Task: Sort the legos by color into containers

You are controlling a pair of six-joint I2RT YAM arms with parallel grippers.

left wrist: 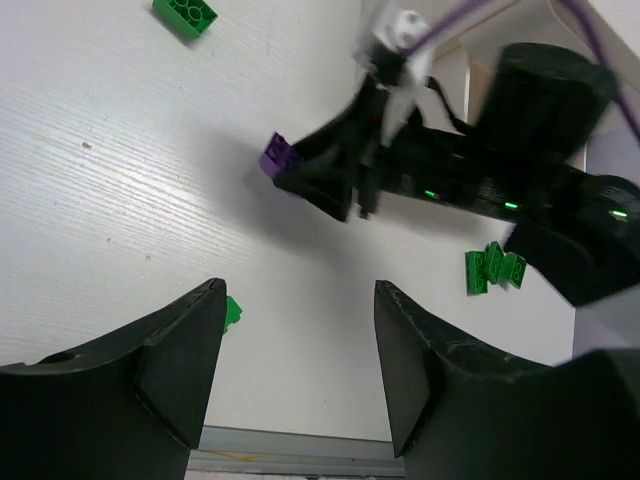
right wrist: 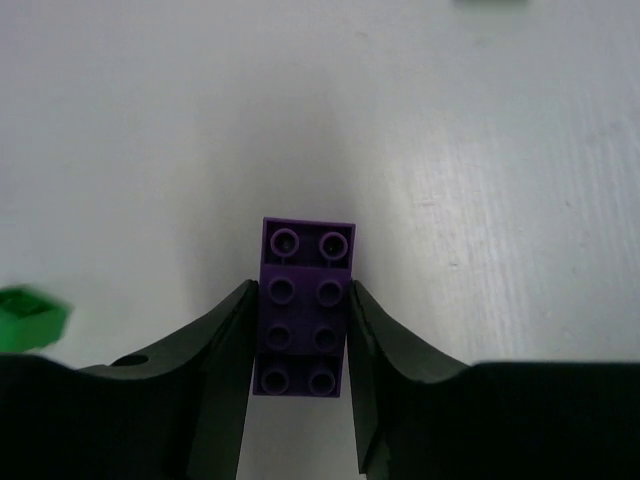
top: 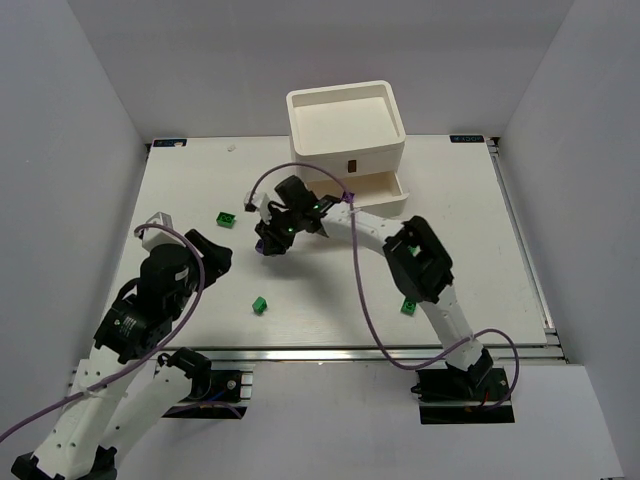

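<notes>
My left arm (top: 165,285) and right arm (top: 425,265) are white shells with bulky black joint housings. A purple cable (top: 360,285) loops along each. Black base plates (top: 455,400) sit at the near edge of the surface (top: 480,200). Small green lights (left wrist: 430,193) glow on the right wrist's black body. My fingers (left wrist: 175,360) are matte black, broad and curved.

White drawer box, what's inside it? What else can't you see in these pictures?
Top view: inside the drawers, covered by the tray above.
Top view: the purple brick, under the right gripper.
Left wrist view: one green brick, mostly behind a finger of the left gripper.
Right wrist view: a green piece at the left edge, blurred.
</notes>
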